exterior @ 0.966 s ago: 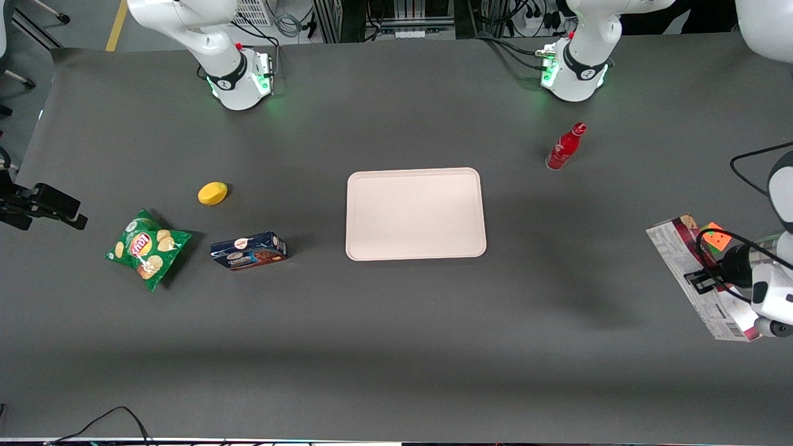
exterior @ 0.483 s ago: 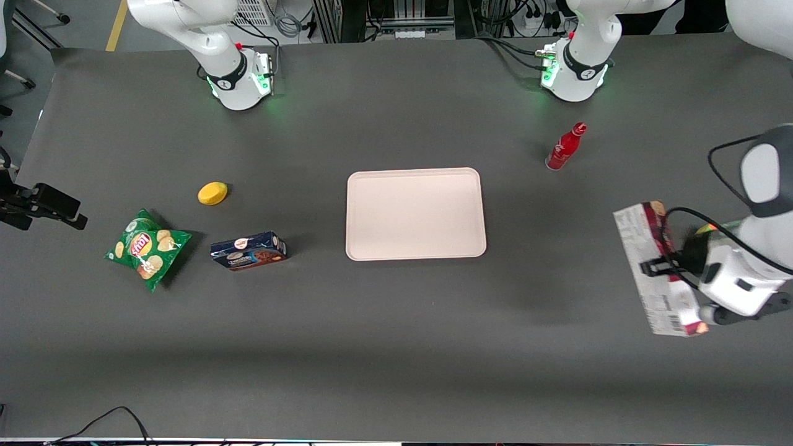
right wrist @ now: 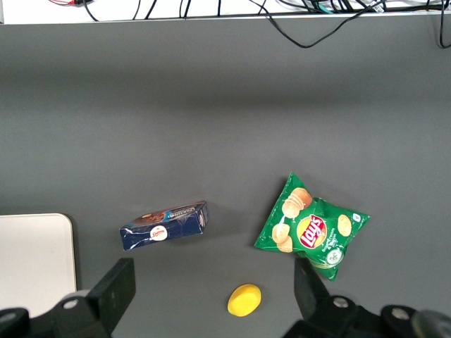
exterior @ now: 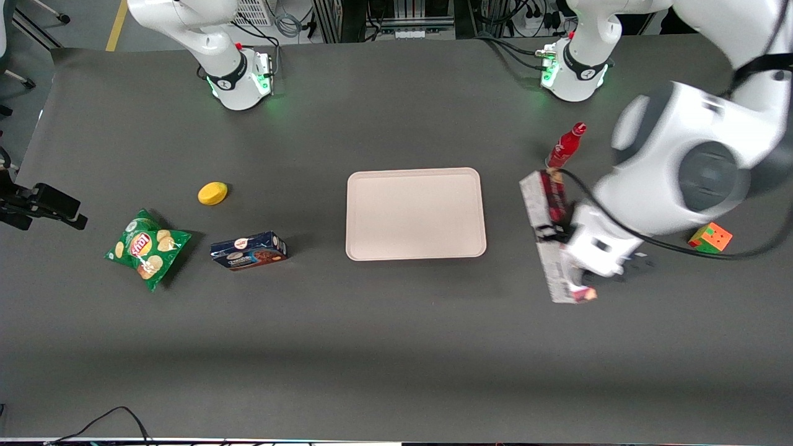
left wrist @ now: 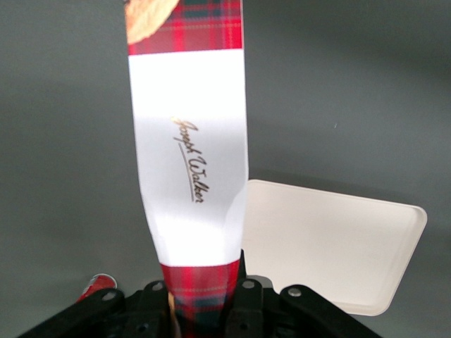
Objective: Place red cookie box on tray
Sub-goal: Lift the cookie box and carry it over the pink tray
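Note:
The red cookie box hangs above the table beside the tray, toward the working arm's end, with a gap between them. It is a long slim plaid carton with white printed sides. My left gripper is shut on it near its middle. In the left wrist view the box shows its white label panel, pinched between the fingers of the gripper, and the pale tray lies on the table below and beside it. The tray has nothing on it.
A red bottle stands just farther from the front camera than the held box. A colour cube lies toward the working arm's end. Toward the parked arm's end lie a dark blue cookie box, a green chips bag and a yellow object.
The left arm has carried the red cookie box up off the table and sideways toward the tray. The colour cube, earlier partly covered, now shows in full.

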`<state>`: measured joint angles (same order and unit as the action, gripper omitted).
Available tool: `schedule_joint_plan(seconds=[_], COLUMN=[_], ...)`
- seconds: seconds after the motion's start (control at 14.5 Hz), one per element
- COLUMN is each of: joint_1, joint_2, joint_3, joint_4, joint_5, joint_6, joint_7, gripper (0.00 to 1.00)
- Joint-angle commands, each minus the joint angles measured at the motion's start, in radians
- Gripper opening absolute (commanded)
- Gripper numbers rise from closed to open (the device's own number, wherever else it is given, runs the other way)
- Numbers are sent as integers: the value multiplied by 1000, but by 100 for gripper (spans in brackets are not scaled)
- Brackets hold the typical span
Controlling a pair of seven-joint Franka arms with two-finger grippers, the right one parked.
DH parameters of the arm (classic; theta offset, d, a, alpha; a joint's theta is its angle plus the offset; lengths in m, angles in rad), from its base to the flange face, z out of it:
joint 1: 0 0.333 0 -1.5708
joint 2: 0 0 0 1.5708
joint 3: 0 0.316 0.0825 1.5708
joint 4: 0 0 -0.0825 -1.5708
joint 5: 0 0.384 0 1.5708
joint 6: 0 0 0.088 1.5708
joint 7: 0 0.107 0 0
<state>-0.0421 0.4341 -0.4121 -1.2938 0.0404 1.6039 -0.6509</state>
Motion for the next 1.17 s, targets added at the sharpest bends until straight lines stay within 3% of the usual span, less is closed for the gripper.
schedule_joint_plan(seconds=[0.0,0.69,1.1], joint_1=[-5,-10,-15], joint_2=[-31,-181,-187], joint_3=[-169,-301,-349], joint_4=[-129,-588,-789], joint_5=[168,173,177], joint_6=[88,461,702], joint_7=[-171,-202,-294], gripper=[29,28,28])
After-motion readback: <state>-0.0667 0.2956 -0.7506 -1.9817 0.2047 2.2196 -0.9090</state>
